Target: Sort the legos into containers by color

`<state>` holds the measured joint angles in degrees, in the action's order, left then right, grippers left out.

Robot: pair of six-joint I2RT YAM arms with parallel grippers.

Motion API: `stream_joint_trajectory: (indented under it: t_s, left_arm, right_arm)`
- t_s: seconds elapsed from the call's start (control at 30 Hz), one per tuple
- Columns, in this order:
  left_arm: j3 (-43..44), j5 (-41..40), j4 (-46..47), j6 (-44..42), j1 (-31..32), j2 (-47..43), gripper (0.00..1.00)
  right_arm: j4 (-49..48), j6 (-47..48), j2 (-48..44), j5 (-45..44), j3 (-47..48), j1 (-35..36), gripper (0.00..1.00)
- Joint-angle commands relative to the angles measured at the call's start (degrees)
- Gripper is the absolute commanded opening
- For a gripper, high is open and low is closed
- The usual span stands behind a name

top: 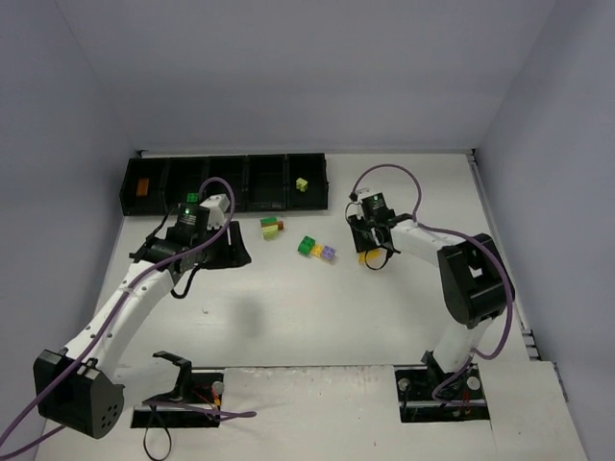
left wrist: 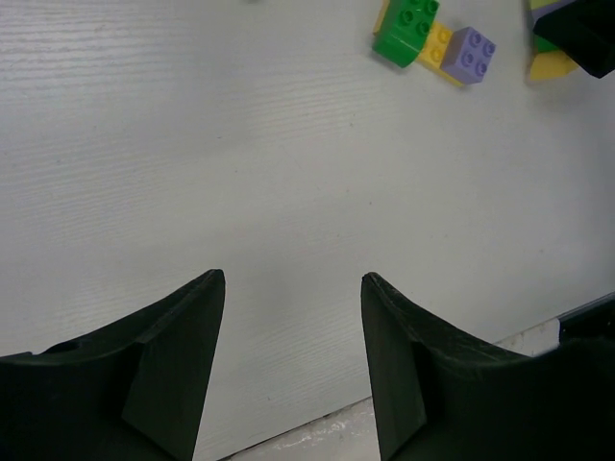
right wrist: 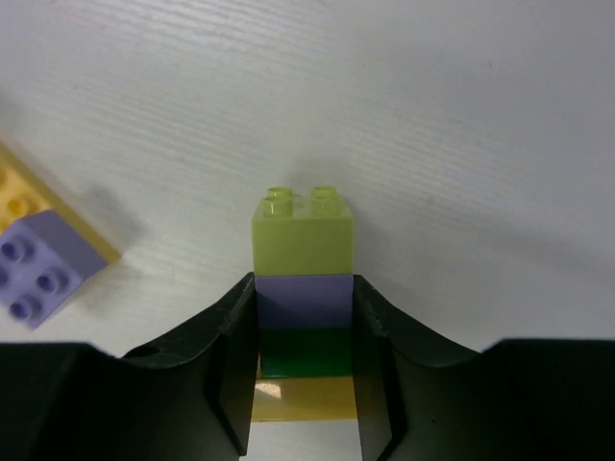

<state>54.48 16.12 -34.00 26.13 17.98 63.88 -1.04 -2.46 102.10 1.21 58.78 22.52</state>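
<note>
Containers (top: 226, 182), five joined black bins, stand in a row along the back edge of the white table (top: 288, 317), from near the back left corner to about mid-width. An orange brick (top: 142, 186) lies in the leftmost bin and a lime brick (top: 302, 183) in the rightmost. The left gripper (left wrist: 293, 288) has its fingers spread wide and holds nothing, with only bare tabletop between them. In the top view it sits just in front of the second and third bins. The right gripper (right wrist: 304, 288) is closed on a stack (right wrist: 303, 240) of four legos. The layers run lime at the far end, then lilac, dark green, and yellow nearest the wrist. The finger pads press on the lilac and dark green layers from both sides. It cannot be told whether the stack touches the table. Just left of this gripper three loose legos touch one another: a green brick (left wrist: 406, 29), a yellow brick (left wrist: 437, 43) and a lilac brick (left wrist: 469, 54). A second small cluster (top: 272, 227) of lime, orange and green lies between that trio and the bins. Bare surface spans the middle of the table down to the arm bases. It also runs from the right gripper back to the rear edge and out to the right edge.
</note>
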Motion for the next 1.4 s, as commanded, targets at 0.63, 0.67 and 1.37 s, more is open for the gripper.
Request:
stream_joint_trajectory:
  t_s: [0.63, 0.67, 1.37]
  left_arm:
    - [18.38, 7.61, 24.13, 18.42, 15.15, 10.03, 0.7]
    - [18.56, 7.09, 24.85, 19.04, 15.59, 10.39, 0.7]
    - [24.01, 1.63, 29.51, 20.37, 25.88, 20.76, 0.42]
  right_arm:
    - [-6.17, 4.74, -40.75, 18.21, -8.34, 10.69, 0.0]
    - [-5.82, 4.92, -40.93, 18.12, -8.07, 10.79, 0.0]
    - [-1.95, 5.1, -46.82, 18.74, -8.69, 11.14, 0.0]
